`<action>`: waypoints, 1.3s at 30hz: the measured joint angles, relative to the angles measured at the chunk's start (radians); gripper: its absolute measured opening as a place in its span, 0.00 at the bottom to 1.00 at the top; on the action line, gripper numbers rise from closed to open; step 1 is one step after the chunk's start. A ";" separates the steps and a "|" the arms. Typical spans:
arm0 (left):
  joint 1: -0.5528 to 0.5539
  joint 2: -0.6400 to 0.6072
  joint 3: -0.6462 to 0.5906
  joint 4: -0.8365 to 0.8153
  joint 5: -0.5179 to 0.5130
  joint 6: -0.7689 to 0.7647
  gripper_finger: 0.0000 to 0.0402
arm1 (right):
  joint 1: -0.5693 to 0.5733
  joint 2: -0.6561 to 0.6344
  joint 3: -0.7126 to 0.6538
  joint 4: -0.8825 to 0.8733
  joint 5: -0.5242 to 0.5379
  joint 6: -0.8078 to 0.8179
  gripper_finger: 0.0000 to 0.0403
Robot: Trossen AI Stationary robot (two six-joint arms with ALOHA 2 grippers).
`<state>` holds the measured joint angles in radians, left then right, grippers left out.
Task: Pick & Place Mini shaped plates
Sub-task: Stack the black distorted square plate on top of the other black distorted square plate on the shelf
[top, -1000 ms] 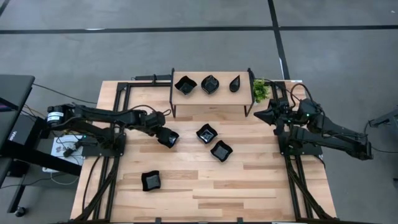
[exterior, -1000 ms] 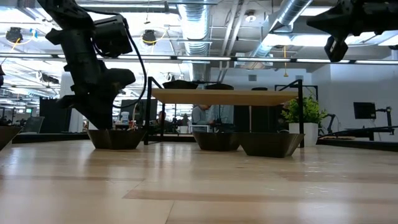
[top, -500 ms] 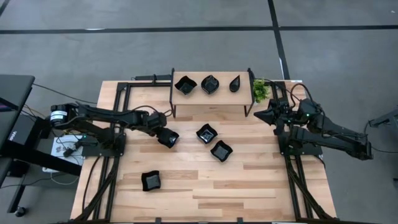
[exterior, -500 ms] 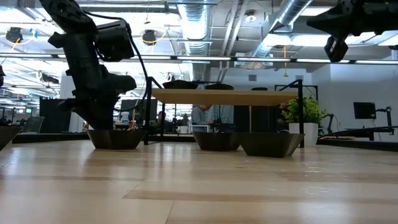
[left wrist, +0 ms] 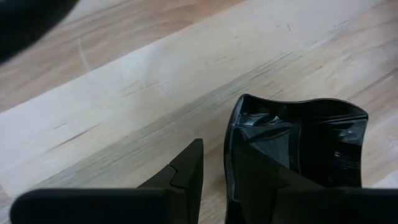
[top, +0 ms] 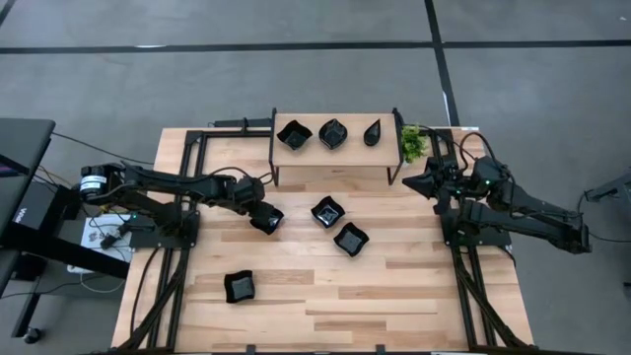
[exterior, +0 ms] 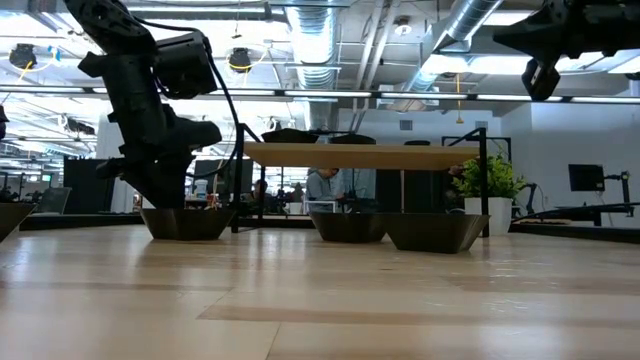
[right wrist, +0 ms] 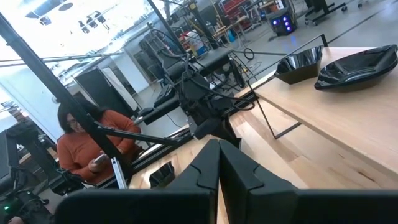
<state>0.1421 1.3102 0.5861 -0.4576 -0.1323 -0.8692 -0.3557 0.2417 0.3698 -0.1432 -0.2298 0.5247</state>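
Several glossy black mini plates show in the high view. Three sit on the wooden shelf by the far edge. Others rest flat on the table: two wavy squares, one near the front, and one under my left gripper. That gripper is open and points down, with its fingers on either side of this plate's wall. My right gripper is shut and hangs high above the table's right side, beside the shelf. My left gripper comes slanting down from the table's left. One finger stands outside the plate's side wall, and the other is inside the dish. Bare wood shows between the outer finger and the wall. I cannot tell whether the inner finger touches. The plate rests flat on the table.
A small green plant stands at the shelf's right end. Black frame rails run along both sides of the table. Open wood lies along the near edge. A person in an orange top sits beyond the table.
My left gripper has hardly moved over the plate. The plate has stayed where it was.
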 joint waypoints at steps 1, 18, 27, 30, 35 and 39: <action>0.000 0.000 0.000 0.002 0.004 0.000 0.21 | 0.000 0.000 0.000 0.000 0.000 0.000 0.00; 0.000 0.000 -0.041 0.047 0.032 -0.039 0.21 | -0.001 0.000 0.000 0.000 0.000 0.000 0.00; 0.000 0.000 -0.041 0.113 0.032 -0.049 0.18 | -0.001 0.000 0.000 0.000 0.003 0.000 0.00; 0.000 0.000 -0.041 0.113 0.032 -0.049 0.15 | -0.001 0.000 0.000 0.000 0.003 0.000 0.00; 0.000 0.000 -0.041 0.115 0.032 -0.049 0.11 | -0.001 0.000 0.000 0.000 0.003 0.000 0.00; 0.000 0.000 -0.041 0.121 0.032 -0.049 0.06 | -0.001 0.000 0.000 0.000 0.003 0.000 0.00</action>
<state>0.1421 1.3102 0.5449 -0.3361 -0.1001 -0.9180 -0.3565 0.2417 0.3697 -0.1432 -0.2264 0.5247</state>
